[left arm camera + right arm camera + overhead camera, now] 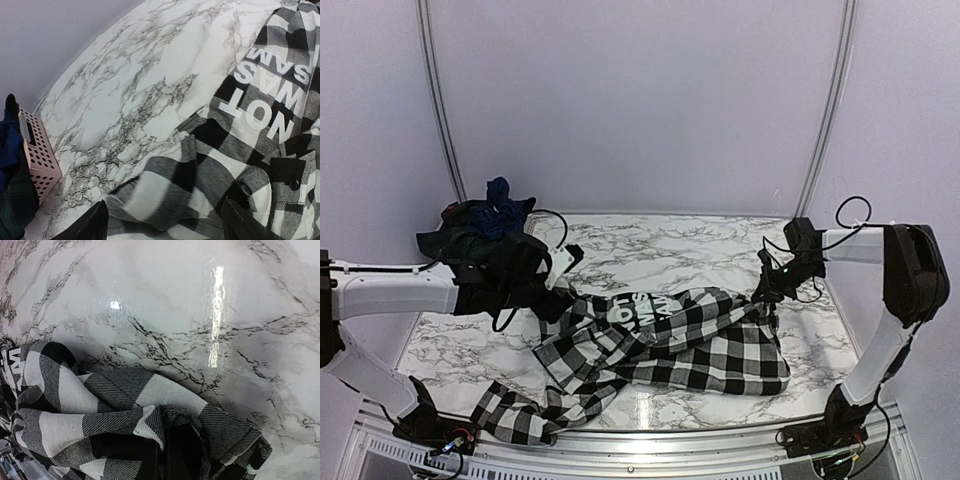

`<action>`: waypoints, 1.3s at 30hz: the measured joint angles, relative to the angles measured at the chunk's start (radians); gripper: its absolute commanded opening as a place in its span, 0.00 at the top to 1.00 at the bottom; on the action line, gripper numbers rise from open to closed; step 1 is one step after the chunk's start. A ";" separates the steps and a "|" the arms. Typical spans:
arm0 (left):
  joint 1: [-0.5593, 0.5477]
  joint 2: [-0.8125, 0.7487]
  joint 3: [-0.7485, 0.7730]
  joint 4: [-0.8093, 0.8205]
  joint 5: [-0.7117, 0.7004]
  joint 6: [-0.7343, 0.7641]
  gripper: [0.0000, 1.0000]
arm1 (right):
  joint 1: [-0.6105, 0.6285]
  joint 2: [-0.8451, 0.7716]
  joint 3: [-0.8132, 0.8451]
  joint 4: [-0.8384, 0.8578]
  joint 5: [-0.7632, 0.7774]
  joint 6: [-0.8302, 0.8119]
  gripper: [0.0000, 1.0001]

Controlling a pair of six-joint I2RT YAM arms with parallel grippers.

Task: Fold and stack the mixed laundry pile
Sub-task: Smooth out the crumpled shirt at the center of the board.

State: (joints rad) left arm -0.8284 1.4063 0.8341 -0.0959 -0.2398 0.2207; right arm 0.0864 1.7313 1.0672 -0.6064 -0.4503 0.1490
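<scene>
Honestly, with my left tool open and only the right tool pinching the checked shirt, one pull could slide it off the near edge of the counter.

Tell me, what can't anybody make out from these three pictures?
- Top view: the pink basket is mostly hidden beneath the dark garments and the left arm; the left wrist view cuts it off at the edge.
- Right wrist view: the tips of the right end effector are buried in the bunched checked shirt.
</scene>
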 measured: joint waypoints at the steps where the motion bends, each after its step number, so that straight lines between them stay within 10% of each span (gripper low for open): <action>1: 0.023 -0.005 0.006 0.009 -0.002 -0.011 0.18 | 0.000 -0.007 0.000 0.000 -0.003 0.000 1.00; 32: 0.152 -0.008 -0.078 -0.080 0.337 -0.851 0.39 | 0.000 -0.100 0.008 -0.040 -0.039 0.004 1.00; 39: 0.153 0.092 -0.054 -0.063 0.394 -0.875 1.00 | -0.001 -0.148 0.015 -0.068 -0.038 0.003 1.00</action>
State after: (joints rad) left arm -0.6758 1.4979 0.7803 -0.1593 0.1539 -0.6548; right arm 0.0856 1.5829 1.0821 -0.6746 -0.4881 0.1520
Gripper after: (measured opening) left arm 0.244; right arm 0.004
